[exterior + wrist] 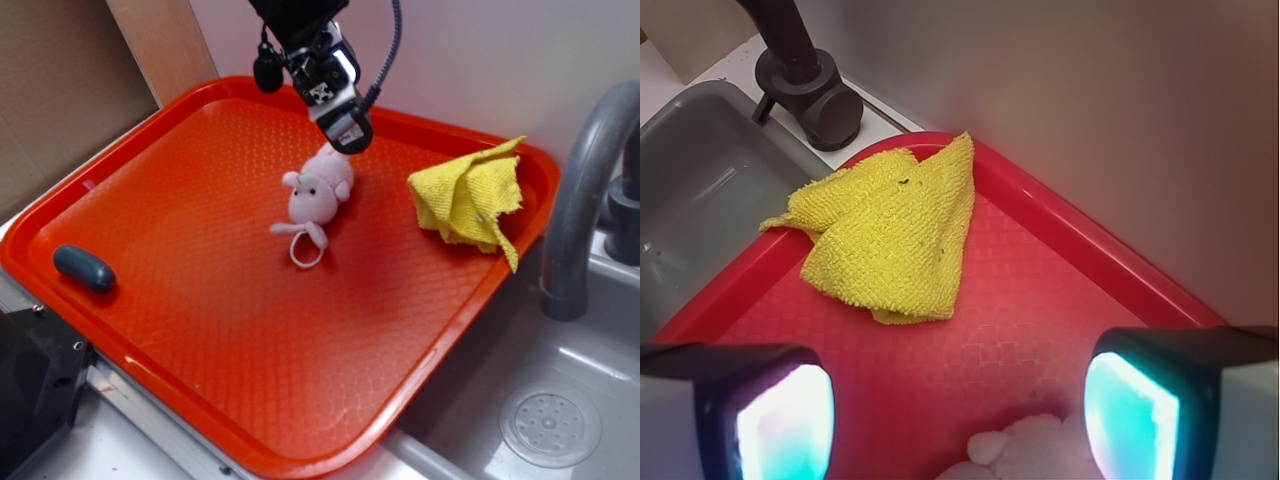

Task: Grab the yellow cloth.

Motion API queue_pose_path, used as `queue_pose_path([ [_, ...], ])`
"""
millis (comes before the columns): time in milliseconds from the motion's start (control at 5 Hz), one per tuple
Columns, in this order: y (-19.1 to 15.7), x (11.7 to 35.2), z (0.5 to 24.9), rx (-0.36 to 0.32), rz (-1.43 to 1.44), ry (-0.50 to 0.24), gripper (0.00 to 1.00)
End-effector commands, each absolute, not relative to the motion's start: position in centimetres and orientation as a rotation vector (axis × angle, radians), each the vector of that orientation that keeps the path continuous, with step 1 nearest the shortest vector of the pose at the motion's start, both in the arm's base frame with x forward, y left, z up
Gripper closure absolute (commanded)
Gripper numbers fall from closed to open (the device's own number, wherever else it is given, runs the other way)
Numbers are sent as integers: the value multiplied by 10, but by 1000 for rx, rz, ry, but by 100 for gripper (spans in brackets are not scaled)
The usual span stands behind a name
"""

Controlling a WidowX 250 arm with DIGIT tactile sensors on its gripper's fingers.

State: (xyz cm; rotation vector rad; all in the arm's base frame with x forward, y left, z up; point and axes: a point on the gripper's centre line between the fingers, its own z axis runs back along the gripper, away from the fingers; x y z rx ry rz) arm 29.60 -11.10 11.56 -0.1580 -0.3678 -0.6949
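- Exterior view: hand (pixel 343 128) hovering at upper centre just above pink plush toy (pixel 318 193), short of target; yellow cloth (pixel 468 197) crumpled at right, draped over red tray (pixel 200 320) rim beside sink (pixel 540 420).
- Wrist view: fingers (pixel 780 425) spread wide, gripping nothing; yellow cloth (pixel 890 235) upper left, ahead, presumably lined up for approach.

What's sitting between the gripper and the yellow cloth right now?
Nothing: the wrist view shows only bare red tray between the open gripper and the yellow cloth. The pink plush toy lies below the gripper, off that path.
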Motion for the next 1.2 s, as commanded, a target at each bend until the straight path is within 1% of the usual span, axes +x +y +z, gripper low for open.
queue_pose_path([
  [0, -160, 321, 121, -95, -786, -344, 0],
  [200, -202, 329, 109, -118, -901, -296, 0],
  [400, -233, 324, 106, -114, -989, -286, 0],
  [600, -248, 314, 105, -98, -1053, -288, 0],
  [800, -250, 312, 89, -35, -1041, -223, 0],
  [1000, -244, 305, 67, 38, -998, -134, 0],
])
